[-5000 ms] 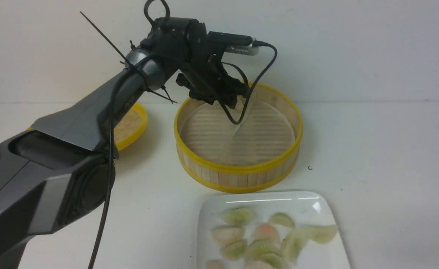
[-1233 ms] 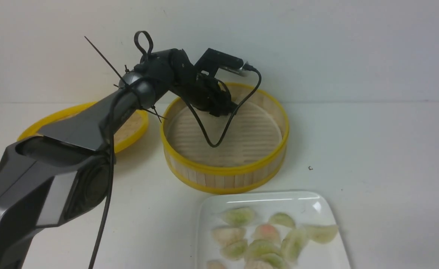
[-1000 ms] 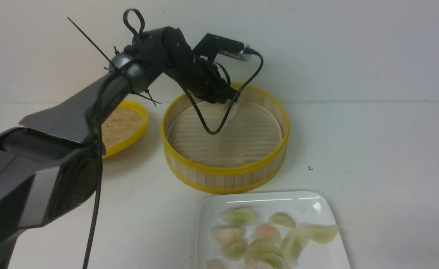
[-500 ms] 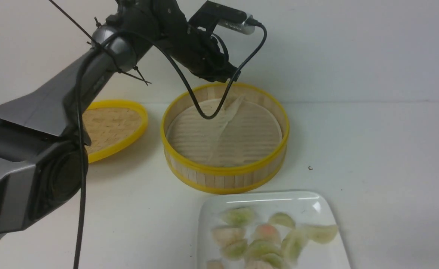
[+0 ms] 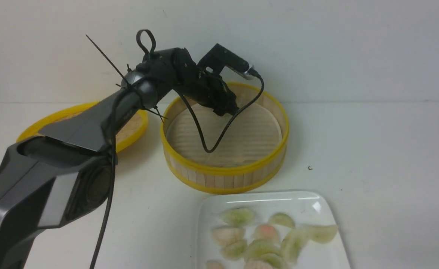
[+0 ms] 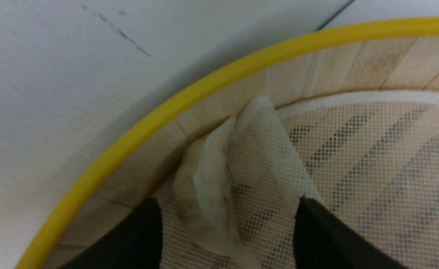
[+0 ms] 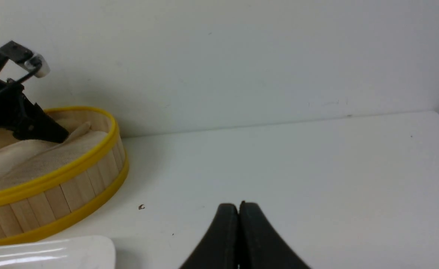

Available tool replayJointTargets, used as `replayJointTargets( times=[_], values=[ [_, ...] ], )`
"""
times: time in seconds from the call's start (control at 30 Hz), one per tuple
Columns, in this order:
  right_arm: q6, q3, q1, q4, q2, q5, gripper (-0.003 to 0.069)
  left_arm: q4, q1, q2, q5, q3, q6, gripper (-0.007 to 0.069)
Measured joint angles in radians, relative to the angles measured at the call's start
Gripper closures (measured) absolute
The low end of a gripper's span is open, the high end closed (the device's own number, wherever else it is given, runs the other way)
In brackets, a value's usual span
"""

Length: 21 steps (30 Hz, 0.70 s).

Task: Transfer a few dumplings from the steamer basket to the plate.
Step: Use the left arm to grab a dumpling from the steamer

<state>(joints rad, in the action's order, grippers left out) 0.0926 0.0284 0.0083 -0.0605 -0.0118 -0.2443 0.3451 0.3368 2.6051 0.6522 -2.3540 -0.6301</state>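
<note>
Dumplings [image 5: 260, 239] sit on plate [image 5: 264, 198], steamer basket [image 5: 223, 179] still holds one on its crumpled liner [image 6: 268, 149], left end effector [image 6: 227, 209] spread open over it, right end effector [image 7: 238, 224] clenched idle: transfer looks not yet complete.

The left gripper [image 6: 226, 203] sits low inside the steamer basket [image 5: 223, 172], its fingers spread apart. Directly ahead of it, the basket's upright far wall blocks the way. A dumpling lies by a crumpled fold of mesh liner [image 6: 238, 168] between the fingers. Behind it the basket floor is open, with a black cable [image 5: 208, 144] looping down into that space. The right gripper [image 7: 238, 204], fingers pressed together, has open table [image 7: 316, 160] ahead. The basket and a corner of the plate [image 7: 73, 254] stand off to its left.
</note>
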Motion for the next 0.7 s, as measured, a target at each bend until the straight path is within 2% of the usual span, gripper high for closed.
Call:
replayJointTargets(
  times=[0.2, 0.3, 0.33, 0.37, 0.4, 0.43, 0.47, 0.7],
  values=[
    [0.0, 0.0, 0.0, 0.0, 0.0, 0.0, 0.0669, 0.01, 0.0, 0.025, -0.088, 0.0, -0.014, 0.0184],
    [0.0, 0.0, 0.0, 0.0, 0.0, 0.0, 0.0669, 0.025, 0.001, 0.027, -0.093, 0.0, -0.018, 0.0248],
    [0.0, 0.0, 0.0, 0.0, 0.0, 0.0, 0.0669, 0.029, 0.002, 0.029, -0.091, 0.0, -0.02, 0.0278],
    [0.0, 0.0, 0.0, 0.0, 0.0, 0.0, 0.0669, 0.04, 0.006, 0.029, -0.088, 0.0, -0.02, 0.0368],
    [0.0, 0.0, 0.0, 0.0, 0.0, 0.0, 0.0669, 0.041, 0.006, 0.029, -0.096, 0.0, -0.019, 0.038],
    [0.0, 0.0, 0.0, 0.0, 0.0, 0.0, 0.0669, 0.04, 0.007, 0.029, -0.121, 0.0, -0.013, 0.0473],
    [0.0, 0.0, 0.0, 0.0, 0.0, 0.0, 0.0669, 0.04, 0.004, 0.03, -0.129, 0.0, 0.0, 0.0505],
    [0.0, 0.0, 0.0, 0.0, 0.0, 0.0, 0.0669, 0.023, 0.002, -0.004, -0.069, 0.001, 0.051, 0.0501]
  ],
)
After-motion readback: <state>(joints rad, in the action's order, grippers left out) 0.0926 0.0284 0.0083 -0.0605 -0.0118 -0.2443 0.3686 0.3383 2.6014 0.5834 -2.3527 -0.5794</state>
